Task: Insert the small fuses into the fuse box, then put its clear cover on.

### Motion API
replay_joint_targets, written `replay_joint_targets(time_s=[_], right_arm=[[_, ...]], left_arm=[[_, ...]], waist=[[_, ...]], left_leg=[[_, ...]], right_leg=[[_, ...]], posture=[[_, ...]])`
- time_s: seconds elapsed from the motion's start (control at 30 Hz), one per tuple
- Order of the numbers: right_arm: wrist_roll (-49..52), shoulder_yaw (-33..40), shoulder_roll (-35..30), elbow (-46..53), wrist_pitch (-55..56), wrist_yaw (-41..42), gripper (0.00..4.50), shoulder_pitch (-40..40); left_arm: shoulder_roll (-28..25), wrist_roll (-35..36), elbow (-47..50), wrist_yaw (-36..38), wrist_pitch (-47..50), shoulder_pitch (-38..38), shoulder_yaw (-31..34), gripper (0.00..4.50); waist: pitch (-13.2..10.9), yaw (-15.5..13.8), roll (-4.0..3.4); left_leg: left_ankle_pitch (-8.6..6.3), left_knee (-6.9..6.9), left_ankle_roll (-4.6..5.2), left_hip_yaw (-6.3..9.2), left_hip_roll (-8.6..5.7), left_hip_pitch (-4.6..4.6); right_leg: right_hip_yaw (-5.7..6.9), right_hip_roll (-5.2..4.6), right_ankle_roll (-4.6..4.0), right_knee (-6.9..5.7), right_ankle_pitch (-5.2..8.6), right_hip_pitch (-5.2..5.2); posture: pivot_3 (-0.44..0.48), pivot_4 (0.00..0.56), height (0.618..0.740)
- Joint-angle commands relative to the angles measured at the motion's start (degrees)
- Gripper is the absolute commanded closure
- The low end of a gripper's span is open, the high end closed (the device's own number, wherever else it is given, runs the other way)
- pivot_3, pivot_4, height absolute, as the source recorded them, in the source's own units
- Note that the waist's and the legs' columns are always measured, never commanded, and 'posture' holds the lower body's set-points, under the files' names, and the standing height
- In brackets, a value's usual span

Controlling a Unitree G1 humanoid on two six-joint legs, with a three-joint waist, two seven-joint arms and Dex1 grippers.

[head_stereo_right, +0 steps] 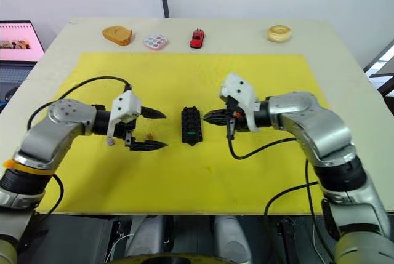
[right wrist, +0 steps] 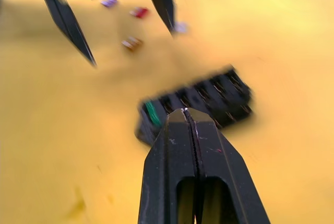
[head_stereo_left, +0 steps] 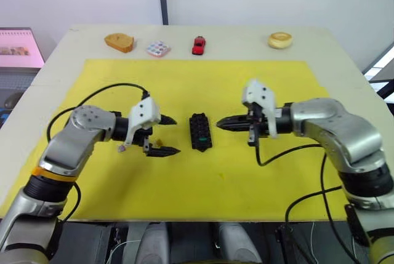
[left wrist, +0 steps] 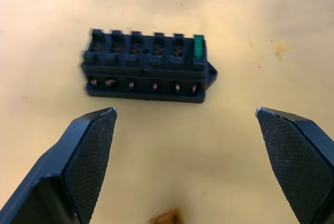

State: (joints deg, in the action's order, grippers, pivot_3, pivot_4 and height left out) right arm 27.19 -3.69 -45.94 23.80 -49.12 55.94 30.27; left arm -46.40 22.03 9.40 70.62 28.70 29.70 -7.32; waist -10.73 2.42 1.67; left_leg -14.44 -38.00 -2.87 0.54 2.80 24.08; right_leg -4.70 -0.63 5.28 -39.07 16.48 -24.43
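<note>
- Left arm reaches inward from the left, elbow bent; left gripper (head_stereo_left: 165,135) level, fingers spread wide
- Right arm reaches inward from the right; right gripper (head_stereo_left: 220,124) level, fingers pressed together, tips pointing left

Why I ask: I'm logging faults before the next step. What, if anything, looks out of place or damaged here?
Nothing stands out. The fuse box lies flat on the yellow mat, intact, with a green fuse seated upright in an end slot. Loose fuses lie on the mat beside the open left gripper.

A pale table (head_stereo_right: 345,48) carries a yellow mat (head_stereo_right: 246,79), bread slice (head_stereo_right: 117,34), dotted tile (head_stereo_right: 155,42), red car (head_stereo_right: 197,38) and round pastry (head_stereo_right: 279,32).
</note>
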Motion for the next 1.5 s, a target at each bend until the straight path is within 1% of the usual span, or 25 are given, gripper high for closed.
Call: replay_joint_targets(time_s=[0.03,0.07,0.17,0.27,0.33,0.47,0.6,0.73,0.9,1.03,1.1,1.17,1.27,1.37,1.5], right_arm=[[0.32,7.79,-8.15,2.74,3.41,4.29,3.99,-5.30],[1.20,9.92,-10.16,2.70,3.81,5.66,3.74,-7.11],[2.85,16.83,-15.74,1.32,4.08,8.72,2.31,-12.42],[2.06,23.56,-20.08,-0.60,4.99,11.59,0.80,-18.40],[0.59,27.65,-22.14,-1.93,6.47,13.07,0.01,-22.71],[-3.77,34.27,-24.43,-5.85,11.08,16.07,0.01,-31.34],[-6.57,36.95,-24.77,-9.41,14.86,17.65,0.01,-35.75],[-7.13,36.04,-24.48,-10.86,16.29,17.24,0.01,-36.29],[-6.34,34.53,-24.62,-9.98,15.44,15.94,0.01,-34.61],[-3.33,31.22,-24.57,-7.19,12.01,13.87,0.01,-29.47],[-1.22,28.44,-24.30,-5.12,9.55,12.70,0.01,-25.70],[2.04,24.89,-23.20,-2.23,6.12,10.88,0.01,-20.36],[8.81,19.56,-20.15,2.35,-0.14,8.36,0.01,-11.45],[14.79,15.35,-16.82,6.54,-5.16,6.35,0.01,-4.86],[17.42,9.63,-13.17,9.40,-7.96,3.36,0.01,1.42]], left_arm=[[-4.51,3.04,-0.30,2.41,0.92,-0.52,6.39,0.00],[-5.88,3.36,-0.91,2.98,1.05,-1.10,7.52,0.00],[-10.42,3.38,-3.50,4.76,0.43,-3.80,10.84,0.00],[-14.76,1.52,-7.95,5.88,-2.07,-8.16,14.25,0.00],[-17.36,0.47,-11.05,6.70,-4.45,-11.27,16.43,0.00],[-21.30,-0.11,-18.65,9.34,-7.97,-16.23,20.14,0.00],[-23.08,-2.07,-25.27,10.83,-12.56,-18.88,21.04,0.00],[-23.15,-3.61,-28.56,11.11,-15.15,-18.81,20.32,0.00],[-22.33,-4.07,-28.20,11.02,-15.67,-18.22,19.74,0.00],[-21.20,-3.46,-25.27,12.54,-14.33,-17.59,17.76,0.00],[-20.47,-3.20,-24.17,12.83,-13.78,-16.72,16.88,0.00],[-19.55,-2.10,-22.45,13.50,-11.05,-15.48,15.66,0.00],[-18.12,0.60,-20.08,15.40,-5.22,-13.20,13.85,0.00],[-16.71,2.32,-20.59,16.93,0.06,-10.35,11.76,0.00],[-15.28,1.71,-23.50,18.77,3.46,-6.90,8.38,0.00]], waist=[[-0.01,-0.01,-0.01],[-0.01,-0.01,-0.01],[-0.02,0.30,-0.02],[-0.02,0.25,-0.03],[-0.02,0.22,-0.02],[-0.02,0.05,-0.02],[-0.02,0.07,-0.04],[-0.03,0.21,-0.04],[-0.03,0.12,-0.04],[-0.04,0.16,-0.07],[-0.05,0.25,-0.09],[-0.05,0.26,-0.10],[-0.06,0.19,-0.11],[-0.06,0.11,-0.11],[-0.06,0.09,-0.11]], left_leg=[[0.00,0.00,0.00,0.00,0.00,0.00],[0.00,0.00,0.00,0.00,0.00,0.01],[-0.01,0.01,0.02,-0.04,0.01,-0.05],[-0.01,0.02,0.02,-0.07,0.04,-0.14],[-0.01,0.03,0.02,-0.11,0.04,-0.13],[-0.02,0.04,0.03,-0.16,0.03,-0.13],[-0.02,0.04,0.03,-0.23,0.04,-0.14],[-0.02,0.04,0.03,-0.24,0.05,-0.16],[-0.02,0.04,0.03,-0.26,0.06,-0.16],[-0.02,0.04,0.03,-0.27,0.06,-0.17],[-0.02,0.04,0.03,-0.28,0.06,-0.18],[-0.02,0.04,0.03,-0.29,0.08,-0.17],[-0.02,0.04,0.03,-0.28,0.09,-0.15],[-0.02,0.04,0.03,-0.25,0.08,-0.11],[-0.03,0.04,0.03,-0.20,0.07,-0.07]], right_leg=[[0.00,-0.01,0.01,0.00,0.01,0.00],[0.00,-0.01,0.01,0.01,0.01,0.00],[-0.02,0.00,0.00,0.00,0.01,0.00],[-0.04,0.02,-0.02,0.00,0.01,0.02],[-0.06,0.01,-0.03,0.00,0.02,0.02],[-0.07,-0.02,-0.04,0.03,0.04,0.02],[-0.09,-0.05,-0.19,0.05,0.13,0.02],[-0.10,-0.04,-0.19,0.05,0.12,0.02],[-0.11,-0.04,-0.05,0.05,0.04,0.01],[-0.12,-0.03,-0.04,0.04,0.03,0.02],[-0.13,-0.03,-0.04,0.04,0.03,0.02],[-0.13,-0.02,-0.04,0.03,0.03,0.00],[-0.14,-0.01,-0.03,0.02,0.02,-0.01],[-0.13,0.00,-0.02,0.02,0.02,-0.03],[-0.10,-0.01,-0.02,0.02,0.02,-0.04]], posture=[[0.000,0.150,0.740],[0.000,0.150,0.740],[0.000,0.150,0.740],[0.000,0.150,0.740],[0.000,0.150,0.740],[0.000,0.150,0.740],[0.000,0.150,0.740],[0.000,0.150,0.740],[0.000,0.150,0.740],[0.000,0.150,0.740],[0.000,0.150,0.740],[0.000,0.150,0.740],[0.000,0.150,0.740],[0.000,0.150,0.740],[0.000,0.150,0.740]])
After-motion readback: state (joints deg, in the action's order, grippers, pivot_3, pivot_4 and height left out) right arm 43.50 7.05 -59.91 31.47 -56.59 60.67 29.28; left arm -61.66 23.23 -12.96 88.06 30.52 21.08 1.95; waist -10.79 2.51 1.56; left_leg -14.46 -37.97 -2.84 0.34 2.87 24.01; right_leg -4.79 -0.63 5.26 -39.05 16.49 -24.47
